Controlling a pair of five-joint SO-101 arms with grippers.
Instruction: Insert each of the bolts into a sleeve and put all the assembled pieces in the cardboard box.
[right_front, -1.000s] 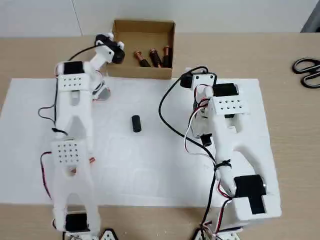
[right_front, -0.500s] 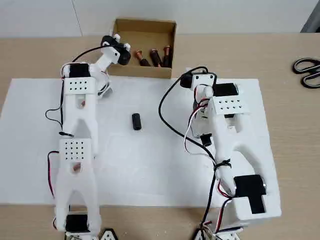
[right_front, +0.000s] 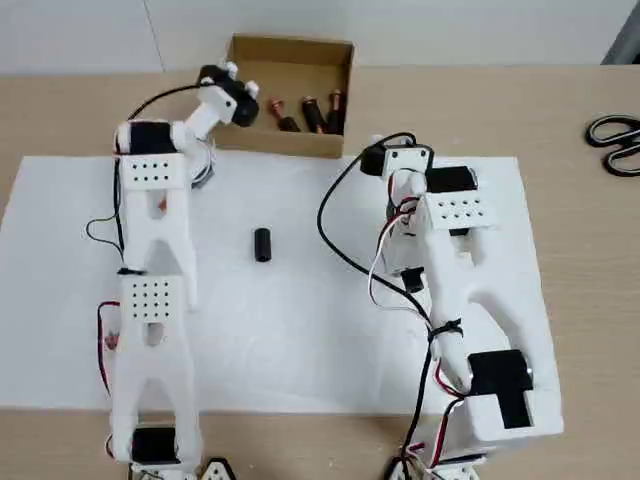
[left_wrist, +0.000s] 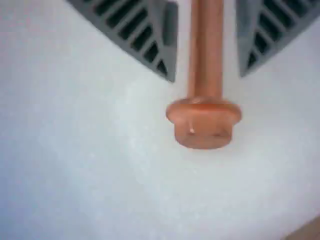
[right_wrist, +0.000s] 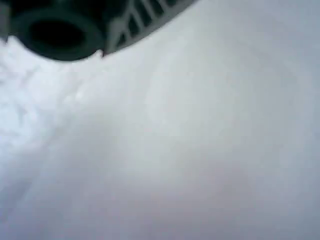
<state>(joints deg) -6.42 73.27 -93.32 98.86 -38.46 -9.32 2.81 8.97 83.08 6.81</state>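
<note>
a tan wooden table (right_front: 560, 110) runs under a pale wall (right_front: 450, 25) marked by one thin seam. a white sheet (right_front: 300, 340) covers most of the near tabletop, leaving bare wood on the left, the right and the far side.

at the left, the left arm (right_front: 150, 230) stretches up the sheet from the near edge, its black wrist joint at the box's left wall. the left gripper (left_wrist: 205, 70) is open around a copper bolt (left_wrist: 202, 122). its ribbed grey fingers (left_wrist: 145, 35) stand either side of the shank, and the head sticks out free above the sheet. a sliver of bare wood shows at one corner of the left wrist view.

the cardboard box (right_front: 240, 60) sits open on the wood at the sheet's far edge. three assembled pieces (right_front: 310, 113) lie side by side in its right half, against the near wall. a loose sleeve (right_front: 262, 245), black, lies on its side on the sheet between the two arms, well apart from the box.

right of it, the right arm (right_front: 450, 250) is folded over the sheet, cables looping off it. the right gripper (right_wrist: 55, 37) grips a held sleeve (right_wrist: 75, 50), black, its open bore facing the camera. a ribbed finger (right_wrist: 145, 15) presses tight against its side, above plain white sheet.

black-handled scissors (right_front: 615, 143) lie on bare wood at the far right, clear of the sheet.
</note>
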